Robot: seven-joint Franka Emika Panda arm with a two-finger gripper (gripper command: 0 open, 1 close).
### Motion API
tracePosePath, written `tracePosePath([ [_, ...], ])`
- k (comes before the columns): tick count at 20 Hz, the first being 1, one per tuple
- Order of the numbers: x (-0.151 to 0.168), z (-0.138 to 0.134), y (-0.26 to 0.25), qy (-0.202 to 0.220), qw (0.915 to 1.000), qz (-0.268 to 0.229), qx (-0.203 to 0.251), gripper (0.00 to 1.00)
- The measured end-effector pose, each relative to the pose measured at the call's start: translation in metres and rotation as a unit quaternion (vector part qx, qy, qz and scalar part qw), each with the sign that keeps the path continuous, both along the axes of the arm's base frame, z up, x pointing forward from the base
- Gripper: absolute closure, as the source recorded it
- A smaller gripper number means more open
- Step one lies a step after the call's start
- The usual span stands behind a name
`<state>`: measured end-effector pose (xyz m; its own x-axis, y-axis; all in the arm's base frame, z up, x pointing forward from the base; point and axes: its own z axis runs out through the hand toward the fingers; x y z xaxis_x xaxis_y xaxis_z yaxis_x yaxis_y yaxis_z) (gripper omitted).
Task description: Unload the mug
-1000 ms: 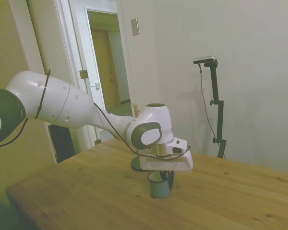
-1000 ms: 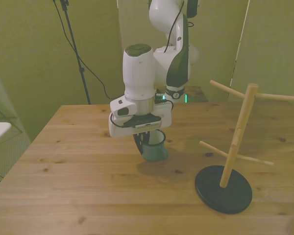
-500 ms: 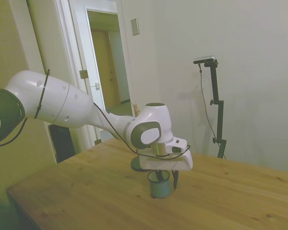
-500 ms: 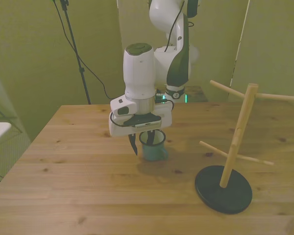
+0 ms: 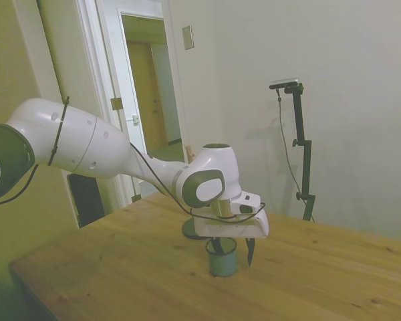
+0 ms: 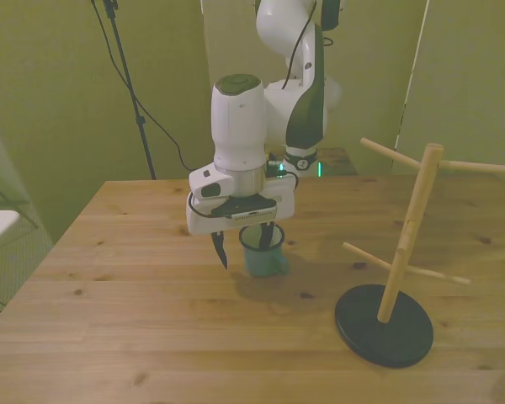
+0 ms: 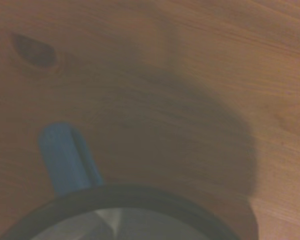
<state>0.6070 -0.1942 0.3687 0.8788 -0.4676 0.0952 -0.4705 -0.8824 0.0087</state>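
The teal mug [image 6: 262, 255] stands upright on the wooden table [image 6: 135, 311], at about 10 o'clock from the mug stand [image 6: 391, 278], and the gripper [image 6: 243, 247] is spread wide with one finger inside it and the other outside, so a careless lift could tip it.

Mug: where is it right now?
In the front view the mug stands upright on the table, under the open gripper, to the left of the wooden stand.
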Motion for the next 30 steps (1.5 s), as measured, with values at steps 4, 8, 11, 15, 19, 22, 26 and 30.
tracePosePath([
  [4, -0.001, 0.008, 0.000, -0.006, 1.0000, 0.000, 0.000, 0.00],
  [8, -0.004, 0.016, 0.001, -0.012, 0.9999, 0.000, 0.001, 0.00],
  [11, -0.012, 0.026, 0.003, -0.018, 0.9998, 0.005, 0.006, 0.00],
  [15, -0.026, 0.043, 0.004, -0.034, 0.9990, 0.018, 0.024, 0.00],
  [19, -0.039, 0.061, 0.004, -0.057, 0.9967, 0.039, 0.044, 0.00],
  [22, -0.047, 0.071, 0.004, -0.071, 0.9940, 0.061, 0.056, 0.00],
  [26, -0.064, 0.062, 0.003, -0.061, 0.9933, 0.076, 0.062, 0.00],
  [30, -0.081, 0.048, 0.010, -0.038, 0.9932, 0.086, 0.069, 0.00],
])
